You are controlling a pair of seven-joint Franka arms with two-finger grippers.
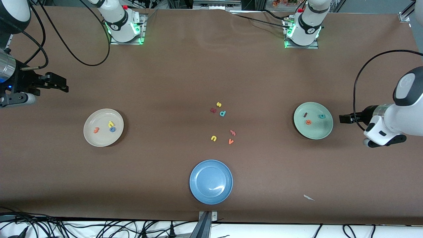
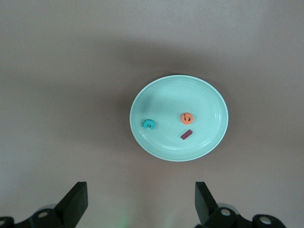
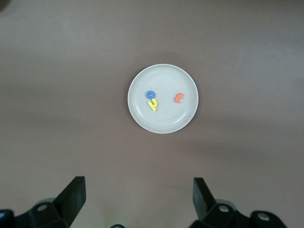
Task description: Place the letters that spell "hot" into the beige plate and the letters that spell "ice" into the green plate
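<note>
Brown table (image 1: 211, 76) carries the beige plate (image 1: 92, 138), green plate (image 1: 322, 132), blue plate (image 1: 198, 190), six loose letters mid-table (image 1: 222, 113) and a paper scrap (image 1: 309, 197).

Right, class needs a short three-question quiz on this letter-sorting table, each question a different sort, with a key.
1. True or false: the blue plate holds a letter.
2. Which plate holds the teal c? A beige plate B green plate C blue plate
3. Fill in: the blue o touches the yellow ___.

Key: 1 false. 2 B; the c lies with the orange e and dark red i. 3 h; the orange t lies apart. Left gripper and right gripper hang open, empty.
</note>
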